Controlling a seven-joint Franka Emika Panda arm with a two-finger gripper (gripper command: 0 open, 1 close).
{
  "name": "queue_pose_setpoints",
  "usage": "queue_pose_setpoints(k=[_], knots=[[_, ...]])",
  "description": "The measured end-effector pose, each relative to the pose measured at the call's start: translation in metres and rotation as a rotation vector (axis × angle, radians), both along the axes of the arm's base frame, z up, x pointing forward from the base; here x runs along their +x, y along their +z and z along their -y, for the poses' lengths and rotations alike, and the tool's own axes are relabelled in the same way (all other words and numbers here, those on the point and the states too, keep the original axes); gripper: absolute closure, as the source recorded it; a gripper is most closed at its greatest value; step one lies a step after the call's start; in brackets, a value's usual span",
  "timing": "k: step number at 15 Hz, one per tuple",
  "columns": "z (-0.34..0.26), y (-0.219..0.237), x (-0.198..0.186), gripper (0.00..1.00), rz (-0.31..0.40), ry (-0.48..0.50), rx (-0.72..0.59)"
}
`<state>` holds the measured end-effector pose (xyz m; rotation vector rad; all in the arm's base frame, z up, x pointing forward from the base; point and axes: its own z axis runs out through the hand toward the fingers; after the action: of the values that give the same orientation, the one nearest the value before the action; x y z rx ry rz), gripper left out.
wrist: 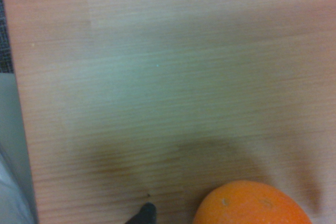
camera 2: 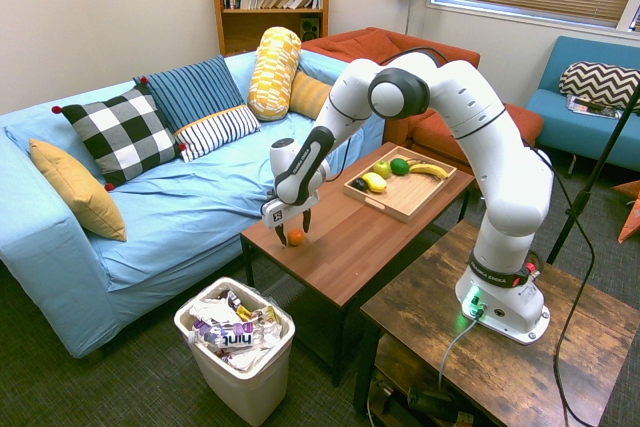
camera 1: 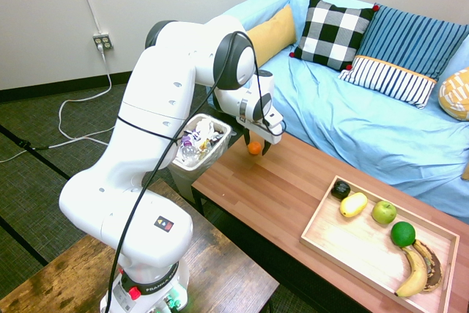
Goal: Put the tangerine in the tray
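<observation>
Hovering our two-finger gripper (camera 1: 254, 149) around the small round orange tangerine (camera 1: 253, 148) at the brown wooden table's (camera 1: 293, 192) far end, well apart from the light wooden tray (camera 1: 352, 243), jaws seemingly straddling it, we should close gently and centred.

One tangerine (camera 1: 253, 148), one tray (camera 1: 333, 243), one lemon (camera 1: 353, 204), one apple (camera 1: 383, 212), one lime (camera 1: 402, 234), seemingly two bananas (camera 1: 415, 273).

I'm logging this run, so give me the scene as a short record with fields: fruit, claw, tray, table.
tangerine: tangerine at the coffee table's bin end, between the claw's fingers
claw: claw down around the tangerine; open
tray: wooden tray at the other end, holding lemon, green apple, lime, bananas
table: coffee table
</observation>
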<state>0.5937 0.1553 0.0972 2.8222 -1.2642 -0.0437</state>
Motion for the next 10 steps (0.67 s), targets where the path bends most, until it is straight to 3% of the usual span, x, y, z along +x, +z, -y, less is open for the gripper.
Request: queue_pose_setpoints(k=[10], knots=[[-0.0043,0.0004,0.0002,1.0,-0.024,-0.009,0.001]])
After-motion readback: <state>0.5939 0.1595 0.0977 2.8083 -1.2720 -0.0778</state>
